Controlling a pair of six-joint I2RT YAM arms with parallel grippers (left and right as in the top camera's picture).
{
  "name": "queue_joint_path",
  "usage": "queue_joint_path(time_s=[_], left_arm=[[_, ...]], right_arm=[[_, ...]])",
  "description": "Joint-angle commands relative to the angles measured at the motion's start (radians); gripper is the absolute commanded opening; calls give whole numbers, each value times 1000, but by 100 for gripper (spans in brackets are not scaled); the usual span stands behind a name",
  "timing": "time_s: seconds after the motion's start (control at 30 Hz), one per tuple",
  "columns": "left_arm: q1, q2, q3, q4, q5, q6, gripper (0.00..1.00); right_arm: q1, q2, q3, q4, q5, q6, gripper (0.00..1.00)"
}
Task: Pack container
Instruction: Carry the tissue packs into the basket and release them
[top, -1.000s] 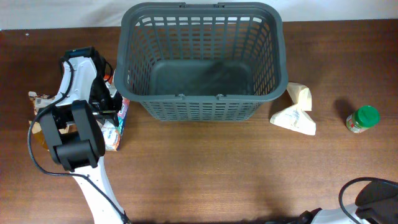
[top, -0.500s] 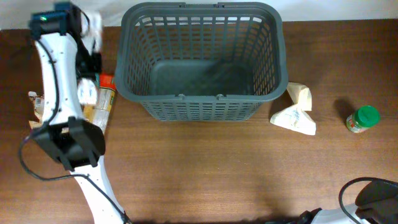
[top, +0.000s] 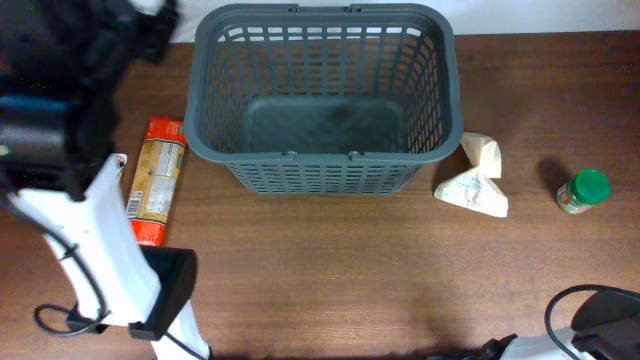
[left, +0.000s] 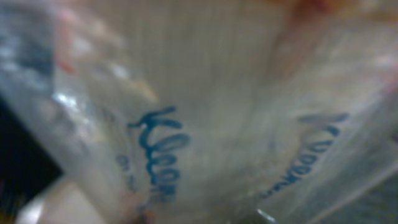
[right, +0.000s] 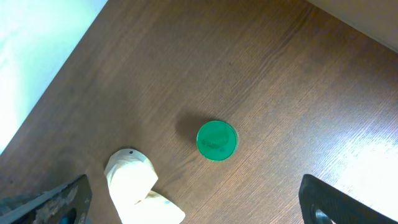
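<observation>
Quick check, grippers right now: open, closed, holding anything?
Left gripper: closed on a clear-wrapped pack with blue lettering, which fills its wrist view.
Right gripper: open, empty.

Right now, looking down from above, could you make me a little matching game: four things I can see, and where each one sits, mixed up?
Things:
1. basket
2. green-lidded jar
3. cream pouch
4. orange and yellow packet

Places:
A. standing alone, far right
B. lying flat, just left of the basket
C. at the back, in the middle, nothing inside
D. close by the basket's right front corner

Pairs: 1-C, 2-A, 3-D, 4-B
</observation>
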Motion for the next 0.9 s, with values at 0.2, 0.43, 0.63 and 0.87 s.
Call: queue_joint_path(time_s=[0.2,0.43,0.63,0.87], left_arm=[[-249,238,-382,60,-202,333,2],[-249,389,-589,103,-352,389,2],[-247,415,-638,150,-351,388,20],[-244,281,-622,157,-312,97,99]], right_arm=[[-3,3,6,0,2,0,99],[-3,3,6,0,2,0,99],[-3,3,6,0,2,0,99],[-3,3,6,0,2,0,99]])
